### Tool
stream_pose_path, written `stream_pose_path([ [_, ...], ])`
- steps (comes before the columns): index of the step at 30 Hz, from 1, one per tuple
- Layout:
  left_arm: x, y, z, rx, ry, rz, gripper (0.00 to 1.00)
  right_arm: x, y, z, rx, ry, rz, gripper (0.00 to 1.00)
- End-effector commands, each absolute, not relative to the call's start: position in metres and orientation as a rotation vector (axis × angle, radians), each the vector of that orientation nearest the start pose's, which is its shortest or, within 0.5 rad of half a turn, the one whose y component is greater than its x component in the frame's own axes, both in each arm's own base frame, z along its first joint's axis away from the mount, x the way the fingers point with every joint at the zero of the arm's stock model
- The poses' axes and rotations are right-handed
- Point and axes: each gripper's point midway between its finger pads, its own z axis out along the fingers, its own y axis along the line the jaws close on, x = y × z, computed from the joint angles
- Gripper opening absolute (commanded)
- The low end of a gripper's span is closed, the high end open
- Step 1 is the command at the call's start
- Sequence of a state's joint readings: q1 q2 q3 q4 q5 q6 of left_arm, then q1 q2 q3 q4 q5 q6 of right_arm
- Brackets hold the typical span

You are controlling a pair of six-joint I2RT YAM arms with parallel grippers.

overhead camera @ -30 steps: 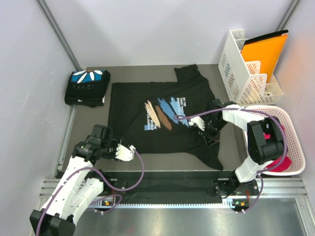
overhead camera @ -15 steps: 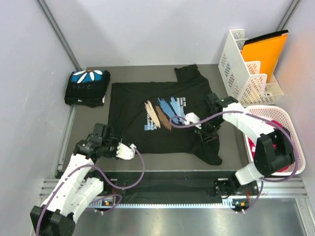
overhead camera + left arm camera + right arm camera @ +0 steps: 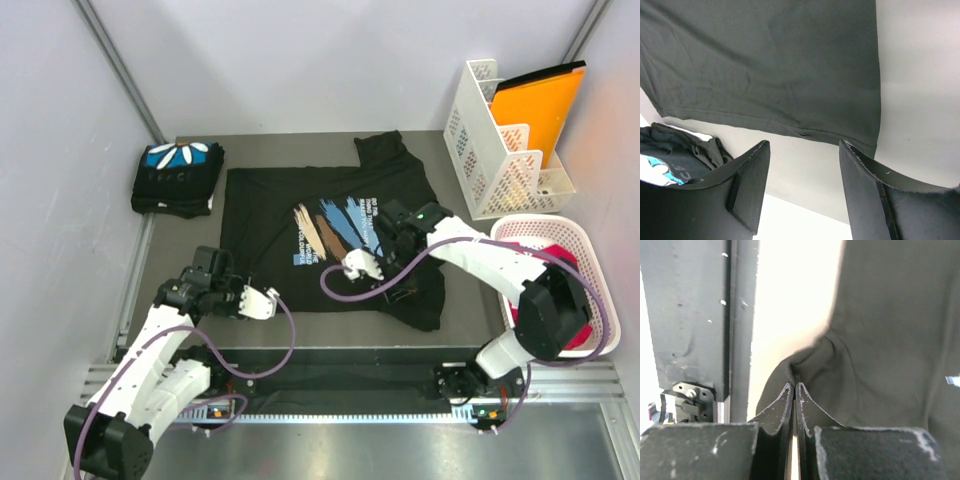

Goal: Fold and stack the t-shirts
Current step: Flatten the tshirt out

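A black t-shirt with blue-and-tan brush strokes and white text (image 3: 300,225) lies spread on the table. Its right side still lies mostly flat. My right gripper (image 3: 398,268) is shut on a pinch of that shirt's black cloth (image 3: 850,350) above its near right part. A folded black t-shirt with a blue print and white petals (image 3: 178,175) sits at the far left and shows in the left wrist view (image 3: 670,160). My left gripper (image 3: 252,303) is open and empty by the spread shirt's near left corner (image 3: 860,140).
A white basket (image 3: 590,345) with red and pink cloth stands at the right edge. A white rack (image 3: 490,140) with an orange folder stands at the back right. A dark rail (image 3: 330,360) runs along the table's near edge. Walls close in on both sides.
My right gripper has lifted a pinch of the shirt's near right part and moved it a little leftward. The right sleeve near the front edge has been pulled in. My left gripper has shifted slightly.
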State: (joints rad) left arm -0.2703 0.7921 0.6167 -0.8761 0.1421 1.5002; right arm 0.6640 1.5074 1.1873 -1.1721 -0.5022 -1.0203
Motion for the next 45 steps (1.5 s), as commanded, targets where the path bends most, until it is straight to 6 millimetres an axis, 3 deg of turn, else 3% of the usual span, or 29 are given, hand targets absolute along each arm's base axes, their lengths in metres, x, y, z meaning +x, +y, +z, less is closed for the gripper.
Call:
stream_pose_path([
  [1,0.216,-0.048,0.104,2.052,1.57,0.25,0.63,0.154,0.225,0.115,-2.252,1.804,0.765,0.0],
  [2,0.216,-0.048,0.104,2.048,1.572,0.253,0.63,0.153,0.227,0.114,-2.263,1.8,0.763,0.0],
  [3,0.216,-0.048,0.105,2.044,1.574,0.255,0.63,0.153,0.227,0.113,-2.269,1.799,0.761,0.08],
  [6,0.215,-0.047,0.105,2.041,1.577,0.259,0.63,0.159,0.229,0.112,-2.261,1.794,0.713,0.45],
  [8,0.214,-0.047,0.105,2.038,1.575,0.26,0.63,0.185,0.225,0.11,-2.175,1.815,0.595,0.49],
  [11,0.218,-0.05,0.105,1.998,1.575,0.258,0.62,0.234,0.205,0.111,-1.93,1.971,0.504,0.48],
  [13,0.223,-0.053,0.102,1.941,1.594,0.255,0.59,0.259,0.186,0.113,-1.766,2.074,0.485,0.41],
  [16,0.236,-0.061,0.104,1.834,1.631,0.229,0.5,0.286,0.163,0.109,-1.616,2.164,0.422,0.21],
  [18,0.242,-0.068,0.102,1.763,1.694,0.161,0.24,0.294,0.152,0.103,-1.57,2.208,0.399,0.02],
  [19,0.246,-0.072,0.109,1.711,1.727,0.133,0.08,0.298,0.144,0.098,-1.537,2.242,0.408,0.0],
  [20,0.247,-0.073,0.105,1.706,1.767,0.098,0.0,0.298,0.141,0.096,-1.525,2.256,0.414,0.0],
  [25,0.259,-0.08,0.118,1.642,1.751,0.091,0.0,0.28,0.133,0.082,-1.539,2.298,0.472,0.0],
  [30,0.276,-0.077,0.106,1.637,1.812,0.124,0.0,0.269,0.125,0.068,-1.532,2.363,0.474,0.0],
  [37,0.341,-0.078,0.116,1.405,1.847,0.25,0.0,0.245,0.107,0.058,-1.544,2.442,0.431,0.0],
  [38,0.349,-0.076,0.109,1.395,1.887,0.266,0.0,0.243,0.104,0.058,-1.545,2.447,0.419,0.0],
  [39,0.362,-0.078,0.122,1.363,1.88,0.278,0.0,0.242,0.101,0.058,-1.545,2.454,0.404,0.0],
  [40,0.369,-0.078,0.115,1.334,1.927,0.274,0.0,0.241,0.097,0.06,-1.533,2.458,0.392,0.0],
  [42,0.395,-0.071,0.134,1.238,1.941,0.36,0.0,0.241,0.094,0.06,-1.521,2.466,0.381,0.0],
  [43,0.404,-0.068,0.127,1.202,1.981,0.375,0.0,0.239,0.092,0.059,-1.51,2.473,0.384,0.0],
  [45,0.429,-0.063,0.143,1.113,1.966,0.454,0.0,0.238,0.091,0.057,-1.49,2.486,0.387,0.0],
])
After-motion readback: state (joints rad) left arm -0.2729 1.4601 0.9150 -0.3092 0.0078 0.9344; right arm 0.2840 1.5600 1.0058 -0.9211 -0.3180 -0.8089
